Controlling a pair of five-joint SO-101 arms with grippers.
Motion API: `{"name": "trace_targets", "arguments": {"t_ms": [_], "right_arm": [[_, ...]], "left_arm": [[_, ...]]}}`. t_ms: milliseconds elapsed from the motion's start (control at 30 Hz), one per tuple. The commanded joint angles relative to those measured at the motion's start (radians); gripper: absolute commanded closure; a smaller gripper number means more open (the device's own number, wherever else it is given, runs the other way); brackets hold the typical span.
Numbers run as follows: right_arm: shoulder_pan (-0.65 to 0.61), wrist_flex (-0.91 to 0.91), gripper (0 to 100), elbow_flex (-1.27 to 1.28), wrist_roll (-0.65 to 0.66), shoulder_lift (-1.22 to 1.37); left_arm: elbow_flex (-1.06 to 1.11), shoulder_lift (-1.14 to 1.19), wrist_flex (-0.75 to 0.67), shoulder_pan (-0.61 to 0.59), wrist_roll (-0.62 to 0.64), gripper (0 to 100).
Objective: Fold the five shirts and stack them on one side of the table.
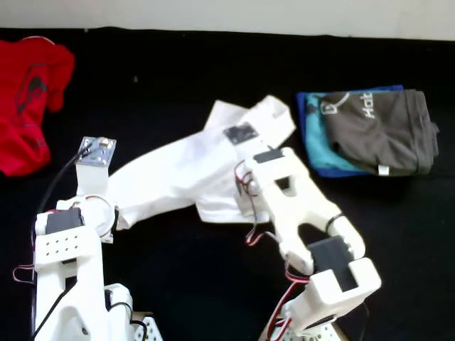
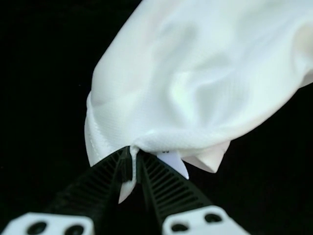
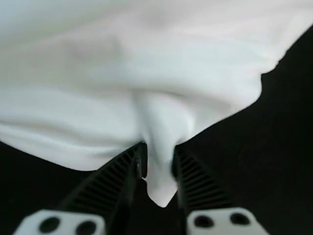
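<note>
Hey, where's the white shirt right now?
In the high view the white shirt stretches across mid-table, held by the left gripper and right gripper, with the red shirt far left and the folded stack to its right.

shirt [image 1: 178,174] between heap [image 1: 25,99] and stack [image 1: 380,131]

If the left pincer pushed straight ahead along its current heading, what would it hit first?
The white shirt. The left pincer is shut on its edge, and the bunched cloth lies directly in the line ahead. What sits beyond the fabric is hidden, so I can't judge further.
</note>
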Motion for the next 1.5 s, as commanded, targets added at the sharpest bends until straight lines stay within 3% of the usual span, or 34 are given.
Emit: {"name": "trace_targets", "arguments": {"t_ms": [0, 200, 400, 533, 767, 1000, 1233, 1467], "right_arm": [[0.018, -0.007, 99.1, -0.008, -0.029, -0.108], [0.053, 0.088, 99.3, -0.013, -0.011, -0.302], [0.154, 0.137, 99.3, -0.007, 0.054, -0.453], [0.177, 0.183, 99.3, 0.007, 0.051, -0.466], [0.177, 0.068, 98.9, 0.174, 0.057, -0.372], [0.131, 0.101, 75.8, 0.183, 0.055, -0.318], [-0.002, 0.058, 75.1, 0.194, 0.052, -0.306], [0.007, -0.005, 75.1, 0.214, 0.055, -0.193]], "left_arm": [[-0.035, -0.018, 0.009, 0.01, 0.009, 99], [-0.033, -0.013, 0.015, 0.01, 0.012, 99], [-0.071, -0.018, 0.126, 0.015, 0.012, 99], [-0.101, -0.018, 0.161, 0.016, 0.012, 99], [-0.101, -0.018, 0.157, 0.016, 0.012, 99], [-0.101, -0.018, 0.155, 0.016, 0.012, 99], [-0.101, -0.018, 0.155, 0.016, 0.012, 99], [-0.101, -0.018, 0.155, 0.016, 0.012, 99]]}}
